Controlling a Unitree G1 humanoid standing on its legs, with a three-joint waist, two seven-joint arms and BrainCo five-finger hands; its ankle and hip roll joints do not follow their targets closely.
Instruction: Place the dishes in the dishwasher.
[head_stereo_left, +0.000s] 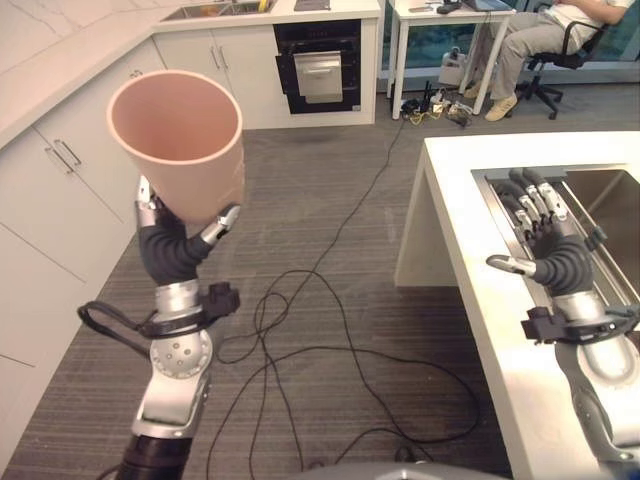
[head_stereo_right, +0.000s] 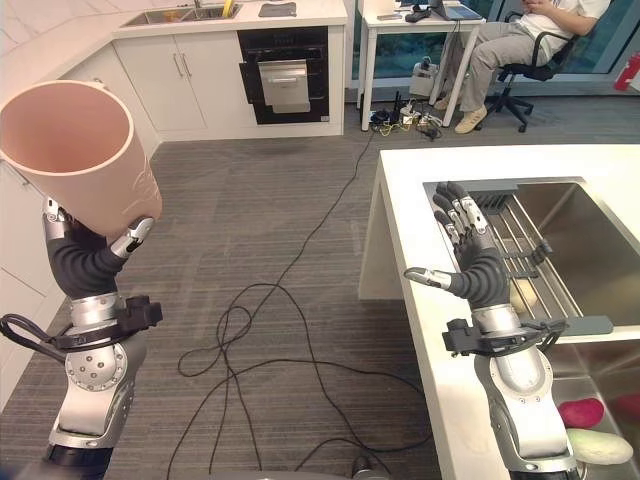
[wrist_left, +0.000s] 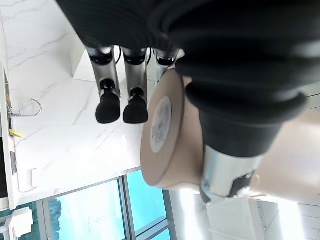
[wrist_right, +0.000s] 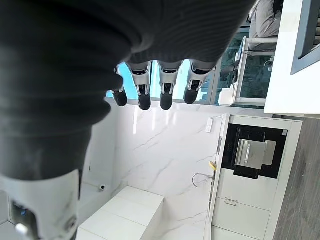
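Pink plastic, a tall cup, is gripped near its base by the left hand and held aloft over the floor, mouth tilted upward, so no dish is seen loaded yet. Farther right, the right hand is held empty with straight fingers above the white counter, at the near edge of the sink; the dishwasher cannot be made out with certainty.

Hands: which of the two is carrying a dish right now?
The left hand: its fingers and thumb are curled round the pink cup, held up over the floor. The right hand is open above the counter.
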